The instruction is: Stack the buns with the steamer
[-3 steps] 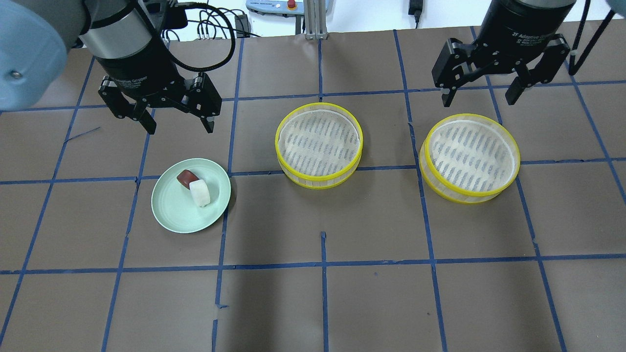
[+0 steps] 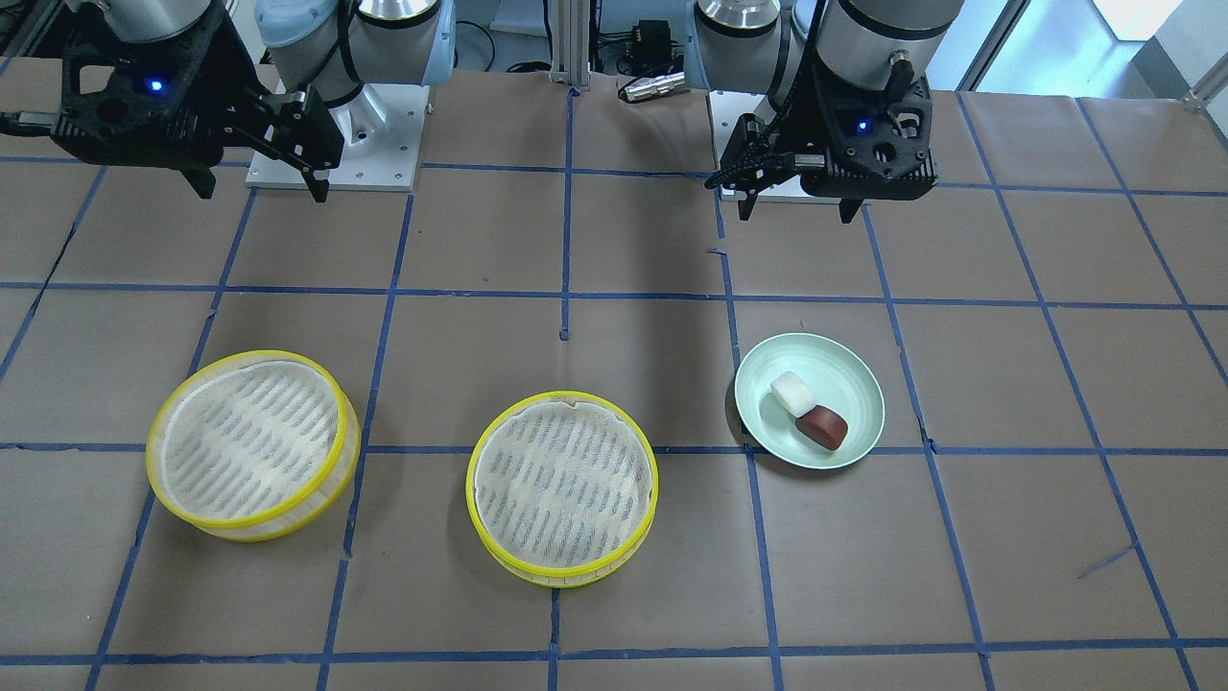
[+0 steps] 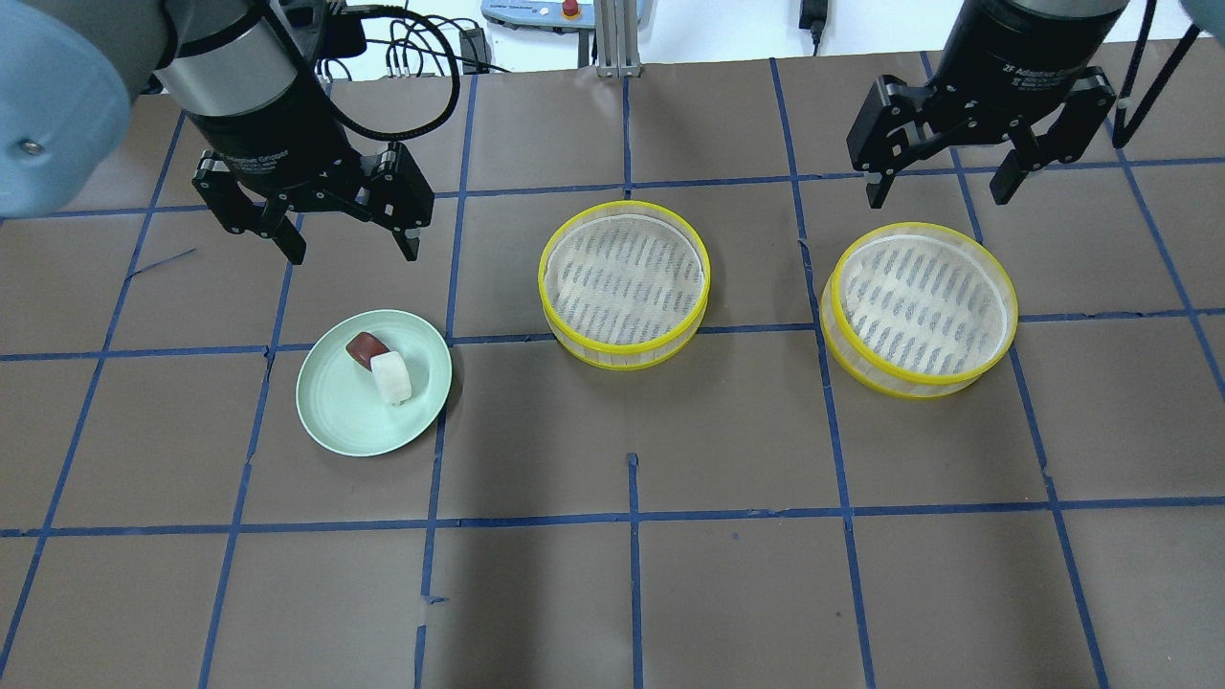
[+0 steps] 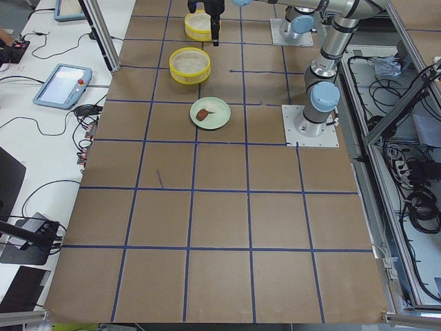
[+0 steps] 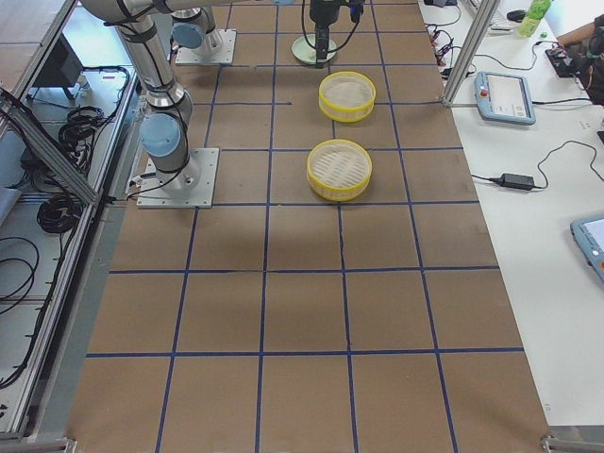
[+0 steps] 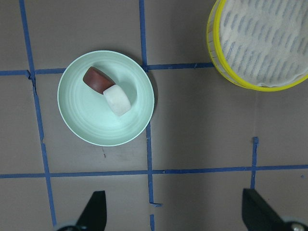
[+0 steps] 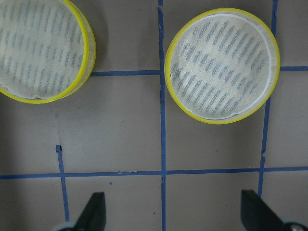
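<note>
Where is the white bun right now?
In the overhead view the white bun sits on the green plate at the left, touching the brown bun, near the left gripper.

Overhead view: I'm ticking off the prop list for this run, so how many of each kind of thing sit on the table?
Steamer trays: 2
Buns: 2 (1 white, 1 reddish-brown)
Green plate: 1
Total: 5

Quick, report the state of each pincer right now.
Left pincer: open, holding nothing.
Right pincer: open, holding nothing.
</note>
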### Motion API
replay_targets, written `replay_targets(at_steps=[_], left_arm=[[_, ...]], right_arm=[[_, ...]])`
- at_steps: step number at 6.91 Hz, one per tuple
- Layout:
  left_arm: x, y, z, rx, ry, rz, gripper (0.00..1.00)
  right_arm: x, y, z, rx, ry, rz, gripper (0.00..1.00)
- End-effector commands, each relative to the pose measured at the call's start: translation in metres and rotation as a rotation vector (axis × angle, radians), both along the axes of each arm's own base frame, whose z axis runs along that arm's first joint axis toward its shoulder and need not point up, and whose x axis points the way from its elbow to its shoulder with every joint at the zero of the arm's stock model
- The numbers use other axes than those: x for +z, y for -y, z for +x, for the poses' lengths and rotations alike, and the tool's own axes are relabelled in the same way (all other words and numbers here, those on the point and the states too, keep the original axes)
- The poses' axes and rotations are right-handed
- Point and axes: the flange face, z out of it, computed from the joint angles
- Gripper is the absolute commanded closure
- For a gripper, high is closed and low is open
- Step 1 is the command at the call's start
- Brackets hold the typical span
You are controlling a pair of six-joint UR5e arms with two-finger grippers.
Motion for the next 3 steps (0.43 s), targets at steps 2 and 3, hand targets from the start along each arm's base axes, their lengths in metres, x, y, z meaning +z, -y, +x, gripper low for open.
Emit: replay_targets(at_steps=[2, 3], left_arm=[[0.014, -0.001, 0.009, 0.027, 0.005, 0.004, 0.0], [0.009, 0.0, 0.02, 0.066, -0.033, 0.032, 0.0]], right_arm=[[-0.019, 0.029, -0.073, 0.051, 0.012, 0.026, 0.0], [-0.054, 0.058, -0.119, 0.057, 0.032, 0.074, 0.0]])
